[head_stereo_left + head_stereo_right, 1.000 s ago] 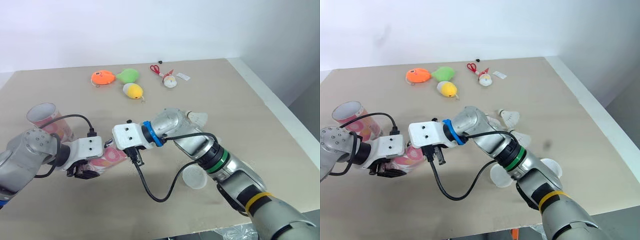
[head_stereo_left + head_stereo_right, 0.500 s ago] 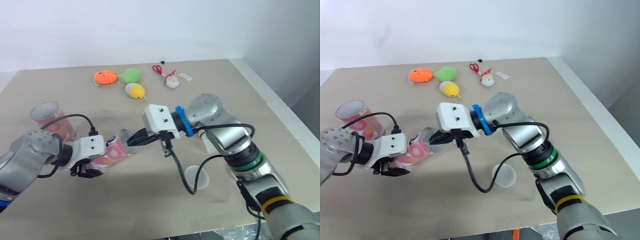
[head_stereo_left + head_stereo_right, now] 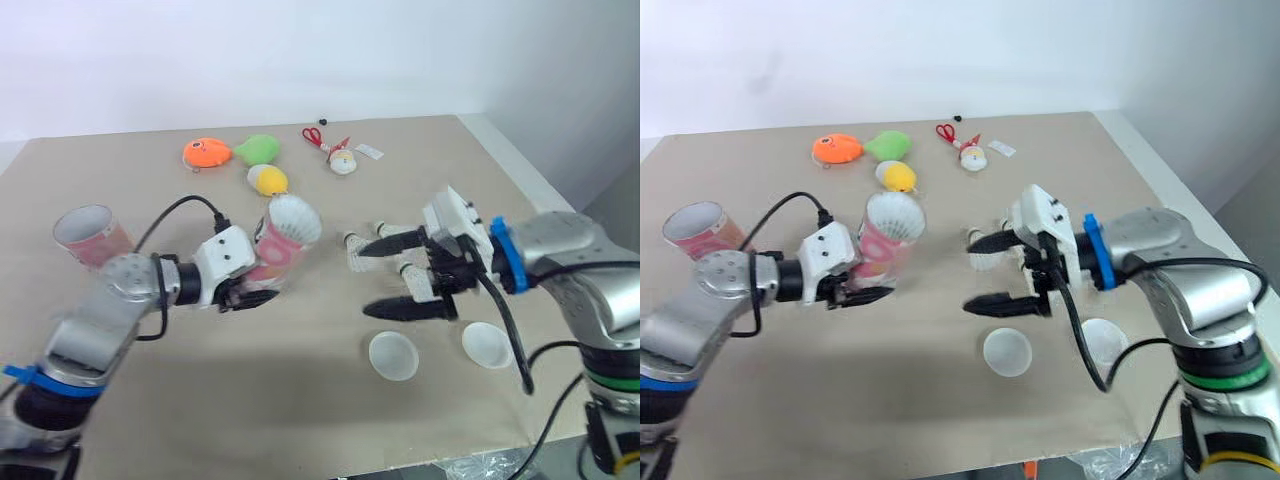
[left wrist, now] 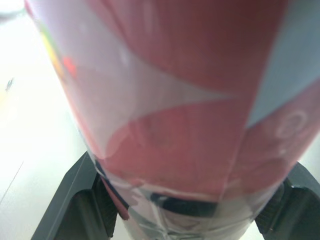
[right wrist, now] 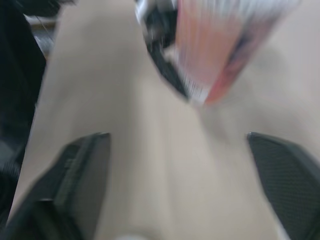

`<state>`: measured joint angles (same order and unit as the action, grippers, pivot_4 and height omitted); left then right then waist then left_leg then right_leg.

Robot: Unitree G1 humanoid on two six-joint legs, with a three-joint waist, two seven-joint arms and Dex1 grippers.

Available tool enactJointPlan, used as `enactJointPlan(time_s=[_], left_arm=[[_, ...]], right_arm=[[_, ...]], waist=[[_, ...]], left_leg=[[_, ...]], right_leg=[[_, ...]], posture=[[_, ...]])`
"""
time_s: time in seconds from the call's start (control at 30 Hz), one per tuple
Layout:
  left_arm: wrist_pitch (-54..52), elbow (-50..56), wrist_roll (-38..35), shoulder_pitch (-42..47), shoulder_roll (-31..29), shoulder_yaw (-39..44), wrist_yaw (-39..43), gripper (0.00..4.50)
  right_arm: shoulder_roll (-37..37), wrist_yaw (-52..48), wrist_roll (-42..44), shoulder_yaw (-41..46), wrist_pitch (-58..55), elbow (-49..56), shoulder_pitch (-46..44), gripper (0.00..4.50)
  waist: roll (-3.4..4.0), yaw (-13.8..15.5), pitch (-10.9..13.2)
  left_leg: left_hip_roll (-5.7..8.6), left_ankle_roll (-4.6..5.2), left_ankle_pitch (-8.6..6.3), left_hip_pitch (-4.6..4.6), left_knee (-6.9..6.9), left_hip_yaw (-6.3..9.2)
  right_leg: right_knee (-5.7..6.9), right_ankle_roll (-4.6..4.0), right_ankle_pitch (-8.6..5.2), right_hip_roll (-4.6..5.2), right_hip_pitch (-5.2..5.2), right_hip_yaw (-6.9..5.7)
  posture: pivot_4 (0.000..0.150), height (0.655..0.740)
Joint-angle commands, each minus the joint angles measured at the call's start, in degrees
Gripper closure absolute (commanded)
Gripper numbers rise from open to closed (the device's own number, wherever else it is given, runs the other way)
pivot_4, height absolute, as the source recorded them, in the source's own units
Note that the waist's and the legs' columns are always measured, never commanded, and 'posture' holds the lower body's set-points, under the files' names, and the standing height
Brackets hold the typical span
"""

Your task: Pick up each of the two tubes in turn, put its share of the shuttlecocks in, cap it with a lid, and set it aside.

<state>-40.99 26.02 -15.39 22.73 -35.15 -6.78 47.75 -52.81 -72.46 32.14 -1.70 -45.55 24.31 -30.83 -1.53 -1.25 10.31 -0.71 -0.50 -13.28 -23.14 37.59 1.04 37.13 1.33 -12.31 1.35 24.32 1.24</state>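
Tube (image 3: 278,250) is now raised off the desk (image 3: 200,400), clamped in my left jaws, shuttlecock (image 3: 293,216) at its mouth; right jaws have backed off, wide open, empty, so lid (image 3: 392,355) looks next

Bright, even light falls from overhead, so the table (image 3: 150,400) is lit alike from its near edge to its far one, and the white wall (image 3: 300,50) behind it shows no hot spots. Shadows are soft and pale, a faint smudge under the tube (image 3: 278,240) and under the spread fingers of the right gripper (image 3: 968,274). In the left wrist view the table beside the tube glares to near white.
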Motion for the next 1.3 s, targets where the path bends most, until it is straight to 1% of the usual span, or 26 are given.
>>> enactJointPlan(time_s=[0.03,0.1,0.17,0.2,0.3,0.43,0.53,0.67,0.73,0.77,0.8,0.83,0.87,0.9,0.93,0.97,1.03,1.07,1.2,1.23,1.3], left_arm=[[5.1,-0.8,-1.0,-2.6,5.0,0.5,-3.6,1.58],[9.4,-2.2,-0.9,-5.6,8.3,-0.6,-4.4,1.58],[15.6,-5.6,0.2,-9.5,11.1,-1.9,-4.9,1.58],[18.7,-7.7,1.0,-11.3,12.1,-2.5,-5.1,1.58],[22.8,-11.3,-0.3,-14.0,15.4,-1.7,-5.6,1.58],[30.0,-18.1,1.9,-16.1,16.0,-3.2,-3.8,1.58],[33.9,-22.7,2.2,-17.0,16.6,-3.7,-2.6,1.58],[37.2,-25.1,2.9,-18.0,16.7,-4.5,-2.0,1.58],[37.4,-25.6,2.6,-18.1,16.9,-4.5,-2.1,1.58],[37.4,-25.8,2.4,-18.2,17.0,-4.5,-2.2,1.58],[37.3,-26.1,2.2,-18.2,17.1,-4.3,-2.3,1.58],[37.3,-26.2,2.0,-18.2,17.2,-4.2,-2.4,1.58],[37.3,-26.3,1.9,-18.2,17.3,-4.1,-2.4,1.58],[37.2,-26.4,1.8,-18.2,17.3,-3.9,-2.5,1.58],[37.1,-26.5,1.7,-18.2,17.3,-3.8,-2.5,1.58],[37.0,-26.5,1.8,-18.2,17.3,-3.8,-2.5,1.58],[37.0,-26.3,1.9,-18.2,17.2,-3.8,-2.4,1.58],[37.1,-26.3,1.9,-18.2,17.1,-3.8,-2.3,1.58],[37.0,-26.3,2.0,-18.1,17.1,-3.7,-2.5,1.58],[37.0,-26.4,2.0,-18.1,17.2,-3.6,-2.6,1.58],[36.9,-26.4,2.0,-18.1,17.2,-3.5,-2.7,1.58]], right_arm=[[-3.5,0.0,-3.5,-0.3,4.8,3.1,4.4,0.04],[-4.3,1.0,-6.4,-1.8,8.0,2.7,7.9,0.04],[-3.4,2.6,-9.5,-3.7,11.4,0.7,10.2,0.04],[-2.8,3.3,-11.2,-4.9,13.2,-0.5,10.8,0.04],[-1.9,4.5,-15.9,-7.8,18.2,-3.2,11.3,0.04],[0.8,5.6,-19.0,-10.9,21.4,-6.1,10.8,0.04],[1.9,5.5,-21.3,-12.8,23.3,-8.0,10.8,0.04],[1.9,4.9,-23.1,-13.9,25.0,-10.0,11.4,0.04],[1.8,4.8,-23.3,-13.8,25.3,-10.5,11.7,0.43],[1.8,4.8,-23.4,-13.8,25.4,-10.6,11.8,0.72],[1.7,4.7,-23.4,-13.8,25.3,-10.7,11.9,1.14],[1.7,4.6,-23.4,-13.8,25.3,-10.7,12.0,1.71],[1.6,4.4,-23.5,-13.8,25.1,-10.6,12.0,2.04],[1.5,4.4,-23.6,-13.8,25.1,-10.5,12.0,2.66],[1.4,4.3,-23.7,-13.8,25.0,-10.5,12.0,2.88],[1.3,4.2,-23.9,-13.9,24.9,-10.5,11.9,3.21],[1.2,4.0,-24.3,-14.1,24.9,-10.5,12.0,4.13],[1.2,3.9,-24.4,-14.1,24.8,-10.5,11.9,4.45],[1.2,3.4,-24.7,-14.1,24.8,-11.1,11.2,4.45],[1.5,3.0,-23.7,-13.6,24.3,-10.9,10.8,4.45],[3.3,2.6,-19.1,-11.3,20.6,-9.4,8.6,4.45]], waist=[[0.00,0.0,0.0],[0.00,0.0,0.0],[0.01,0.0,0.0],[0.01,0.0,0.0],[-0.02,0.0,0.0],[-0.01,0.1,0.0],[0.03,0.1,0.0],[0.16,0.1,-0.1],[0.16,0.1,-0.1],[0.16,0.1,-0.1],[0.16,0.1,-0.1],[0.16,0.0,-0.1],[0.16,0.0,-0.1],[0.18,0.0,-0.1],[0.21,0.0,-0.2],[0.23,0.0,-0.2],[0.30,0.0,-0.3],[0.32,0.0,-0.3],[0.39,0.0,-0.4],[0.39,0.0,-0.4],[0.39,0.0,-0.4]], left_leg=[[0.00,0.00,0.00,0.01,0.00,-0.01],[0.00,0.00,0.00,0.05,0.02,-0.03],[0.01,0.00,0.00,0.12,0.02,-0.05],[0.00,0.00,0.01,0.16,0.02,-0.07],[0.00,-0.01,0.03,0.26,0.04,-0.20],[0.01,0.02,0.07,0.24,0.17,-0.20],[0.01,0.02,0.07,0.29,0.21,-0.28],[0.01,0.02,0.07,0.42,0.21,-0.39],[0.00,0.02,0.06,0.64,0.19,-0.44],[0.00,0.02,0.06,0.74,0.18,-0.45],[0.00,0.02,0.06,0.79,0.18,-0.45],[-0.01,0.01,0.06,0.89,0.18,-0.46],[-0.02,0.01,0.05,0.98,0.17,-0.45],[-0.02,0.01,0.05,1.00,0.17,-0.45],[-0.02,0.01,0.05,1.06,0.17,-0.45],[-0.02,0.01,0.05,1.07,0.17,-0.45],[-0.02,0.01,0.05,1.07,0.17,-0.44],[-0.02,0.01,0.05,1.07,0.15,-0.44],[-0.02,0.01,0.05,1.07,0.12,-0.43],[-0.02,0.01,0.05,1.07,0.12,-0.43],[-0.02,0.01,0.05,1.07,0.12,-0.43]], right_leg=[[0.02,0.00,0.01,-0.02,0.00,0.01],[0.02,-0.01,0.04,-0.07,0.00,0.03],[0.06,-0.03,0.06,-0.07,-0.03,0.05],[0.05,-0.03,0.09,-0.08,-0.05,0.07],[0.06,-0.02,0.16,-0.07,-0.09,0.15],[0.05,-0.07,0.22,-0.07,-0.11,0.14],[0.03,-0.11,0.21,-0.05,-0.17,0.20],[-0.01,-0.08,0.21,0.01,-0.29,0.31],[-0.05,-0.09,0.18,0.01,-0.48,0.34],[-0.08,-0.10,0.17,0.00,-0.58,0.35],[-0.08,-0.10,0.17,0.00,-0.62,0.34],[-0.09,-0.10,0.17,0.00,-0.71,0.34],[-0.09,-0.11,0.16,0.00,-0.79,0.34],[-0.09,-0.10,0.16,0.00,-0.81,0.34],[-0.09,-0.10,0.16,0.00,-0.84,0.34],[-0.09,-0.10,0.16,0.00,-0.85,0.34],[-0.10,-0.10,0.16,0.00,-0.85,0.34],[-0.10,-0.11,0.15,0.00,-0.85,0.34],[-0.10,-0.09,0.12,0.00,-0.86,0.34],[-0.11,-0.09,0.12,0.00,-0.86,0.34],[-0.11,-0.08,0.12,0.01,-0.85,0.34]], posture=[[0.150,0.7400],[0.150,0.7400],[0.150,0.7400],[0.150,0.7400],[0.150,0.7400],[0.150,0.7400],[0.150,0.7400],[0.150,0.7400],[0.150,0.7400],[0.150,0.7400],[0.150,0.7400],[0.150,0.7400],[0.150,0.7400],[0.150,0.7400],[0.150,0.7400],[0.150,0.7400],[0.150,0.7400],[0.150,0.7400],[0.150,0.7400],[0.150,0.7400],[0.150,0.7400]])
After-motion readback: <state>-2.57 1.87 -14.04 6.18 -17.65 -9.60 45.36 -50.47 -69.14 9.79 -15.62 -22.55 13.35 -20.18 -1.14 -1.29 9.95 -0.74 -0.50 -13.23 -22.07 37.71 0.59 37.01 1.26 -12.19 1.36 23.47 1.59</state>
